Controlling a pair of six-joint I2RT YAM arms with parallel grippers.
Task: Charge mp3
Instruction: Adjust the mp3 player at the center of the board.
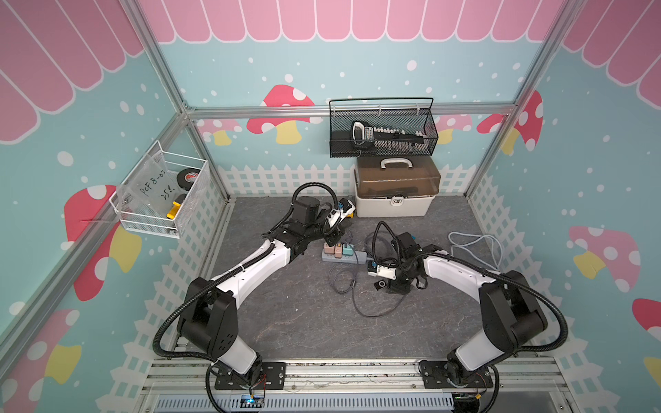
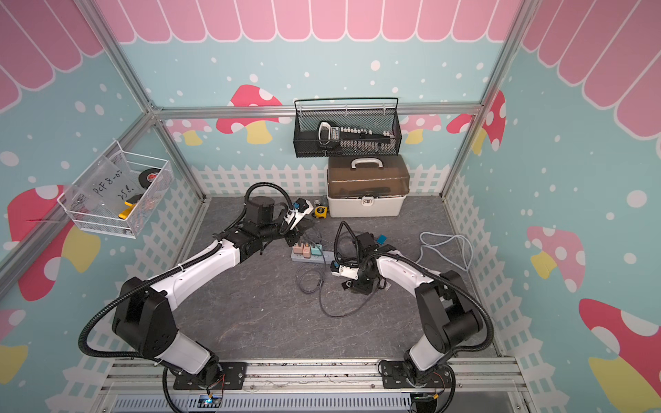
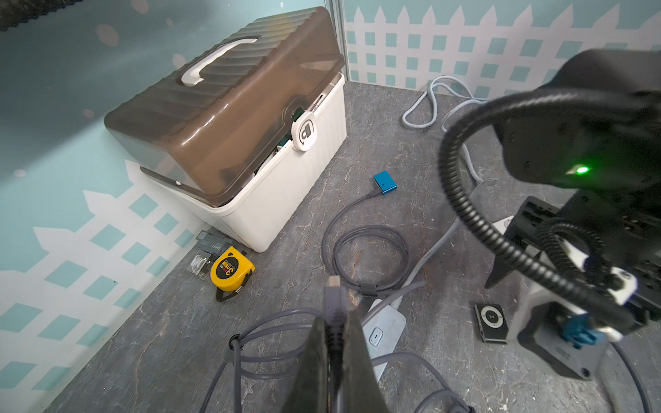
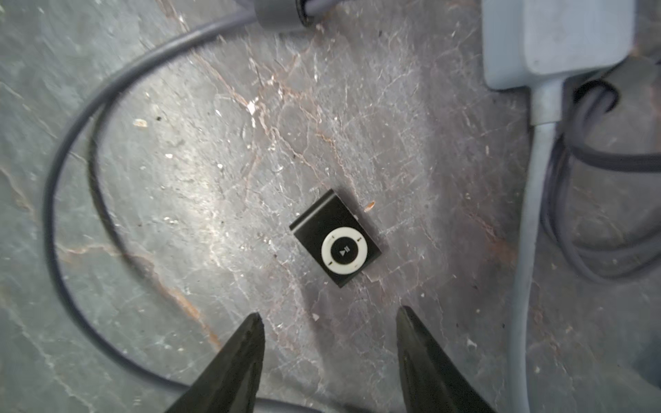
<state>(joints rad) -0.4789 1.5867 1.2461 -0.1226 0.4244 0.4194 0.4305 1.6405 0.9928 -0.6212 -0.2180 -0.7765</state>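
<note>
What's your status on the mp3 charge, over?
Left gripper: jaws shut on cable plug. Right gripper: jaws open, aimed at mp3 player, flat on table, untouched. Grey cable curves beside it, not across.

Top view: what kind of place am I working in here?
Probably a staged robot test cell dressed as a small workshop, not a real room: an aluminium frame holds cartoon mushroom wall panels, and a lidded storage box sits under a hanging mesh basket of tools.

Bright, even light, with glare on the tabletop (image 4: 200, 200) and seemingly blurred right-wrist edges.
</note>
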